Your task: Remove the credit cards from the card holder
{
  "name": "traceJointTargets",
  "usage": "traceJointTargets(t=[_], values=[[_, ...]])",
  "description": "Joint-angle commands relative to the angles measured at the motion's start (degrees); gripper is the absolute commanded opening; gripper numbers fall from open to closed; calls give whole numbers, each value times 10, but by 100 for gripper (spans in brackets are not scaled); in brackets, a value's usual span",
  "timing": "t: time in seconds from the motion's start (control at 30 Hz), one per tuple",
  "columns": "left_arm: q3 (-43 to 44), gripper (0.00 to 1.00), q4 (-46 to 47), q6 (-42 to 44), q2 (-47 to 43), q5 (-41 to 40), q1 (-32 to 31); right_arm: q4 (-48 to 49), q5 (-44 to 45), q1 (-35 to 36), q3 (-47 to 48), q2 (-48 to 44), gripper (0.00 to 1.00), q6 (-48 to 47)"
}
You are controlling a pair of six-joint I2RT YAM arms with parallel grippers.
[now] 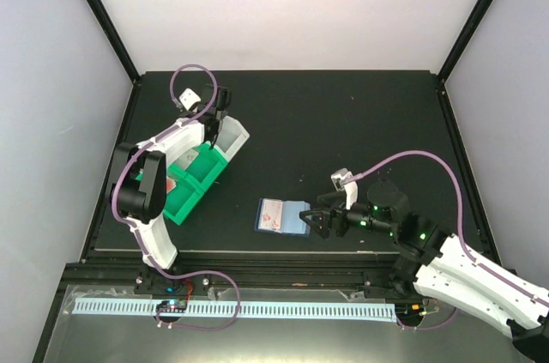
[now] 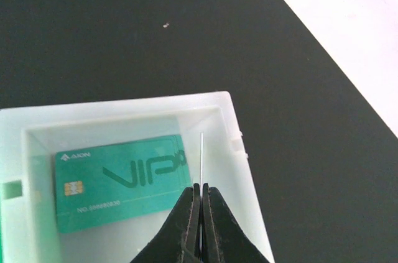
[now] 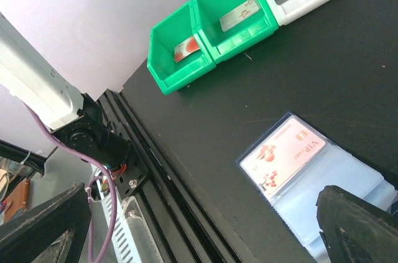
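The card holder (image 1: 283,215) lies open on the black table, its pale blue pockets up. A pale card with red flowers (image 3: 283,154) sits in its left pocket and also shows in the top view (image 1: 273,214). My right gripper (image 1: 317,224) is open at the holder's right edge, and one finger (image 3: 360,226) rests over the holder (image 3: 339,176). My left gripper (image 2: 201,187) is shut on a thin pale card (image 2: 202,154) seen edge-on. It holds the card over the white bin (image 2: 242,170), which has a green VIP card (image 2: 118,182) in it. In the top view this gripper (image 1: 216,127) is over that bin (image 1: 236,133).
Two joined green bins (image 1: 193,181) stand next to the white bin at the left. One holds a pale card (image 3: 239,14), the other a red-and-white card (image 3: 185,48). The table's front rail (image 3: 155,176) runs near the holder.
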Motion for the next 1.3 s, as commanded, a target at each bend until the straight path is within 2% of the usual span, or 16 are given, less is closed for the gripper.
traceJointTargets(t=[0.0, 0.73, 0.8, 1.0, 1.17, 1.27], values=[[27, 2, -22, 14, 11, -42, 9, 5, 16, 1, -18, -8, 100, -10], [29, 2, -15, -12, 57, -9, 23, 6, 4, 1, -11, 28, 100, -30], [29, 6, -16, -15, 61, -7, 23, 5, 7, 2, -13, 29, 100, -30], [44, 11, -34, -22, 73, -7, 23, 13, 15, 2, -28, 25, 100, -19], [45, 11, -38, -21, 75, -12, 24, 11, 18, 2, -26, 25, 100, -14], [49, 4, -43, -17, 74, -19, 24, 8, 20, 2, -26, 25, 100, -11]])
